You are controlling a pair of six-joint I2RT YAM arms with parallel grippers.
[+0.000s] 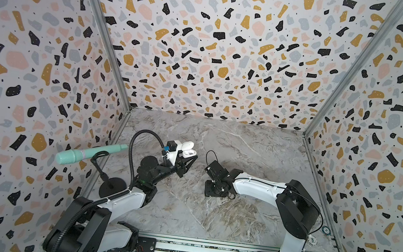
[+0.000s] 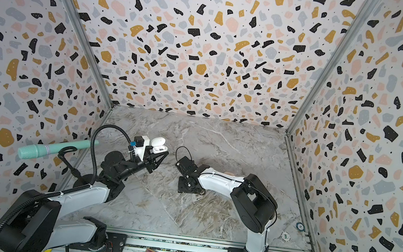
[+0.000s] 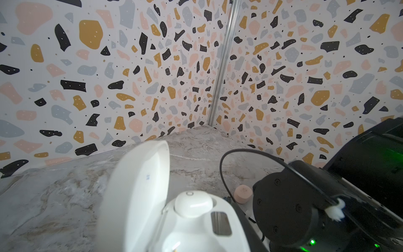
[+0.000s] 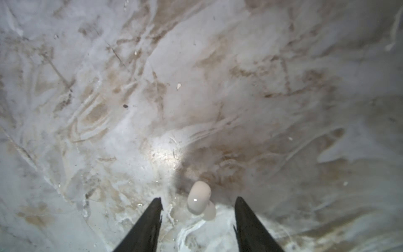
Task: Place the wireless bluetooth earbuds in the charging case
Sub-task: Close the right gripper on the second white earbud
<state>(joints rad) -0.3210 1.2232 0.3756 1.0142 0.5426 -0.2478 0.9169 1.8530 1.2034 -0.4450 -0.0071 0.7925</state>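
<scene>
L claw [image 1: 188,159] is clamped on the white pebble-shaped plastic charging case [image 3: 196,231], lid up, approx 10 o'clock from ctr of grey marbled tabletop [image 1: 245,149] in both top views. One white rounded plastic earbud [image 3: 193,206] sits in its socket. R claw [image 4: 198,199], approx 4 o'clock from the case, has its fingers apart. The second white earbud [image 4: 197,195] lies on the tabletop btwn them, touching neither.

Both top views hang high over the near edge, sharing the whole counter [image 1: 246,143]. Left wrist camera sits tight behind the case [image 3: 139,196], facing the far right corner. Right wrist camera stares down, close over the counter.
</scene>
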